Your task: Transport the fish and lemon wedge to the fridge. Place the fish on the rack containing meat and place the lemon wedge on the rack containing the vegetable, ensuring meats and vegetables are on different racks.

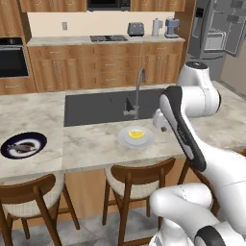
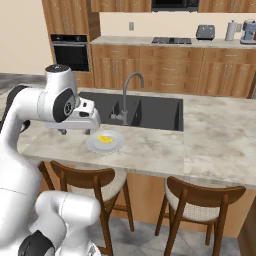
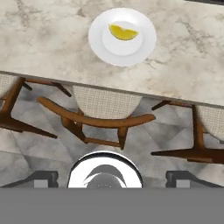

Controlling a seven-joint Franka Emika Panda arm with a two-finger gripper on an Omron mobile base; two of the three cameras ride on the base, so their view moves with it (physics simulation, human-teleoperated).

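Marble counter [image 3: 52, 39] sits ahead of my gripper [image 3: 107, 177], fingers spread wide and empty, the lemon wedge [image 3: 123, 32] on its white plate [image 3: 144, 41] just beyond.

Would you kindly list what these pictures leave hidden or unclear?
- Fridge shelves, left base view: cut off by the picture's top-right edge, so meat and vegetable cannot be found.
- Gripper tips, right base view: tucked under the white hand; left base view, the forearm covers them.
- Fish on its navy plate, left base view: too small and blurred for detail.
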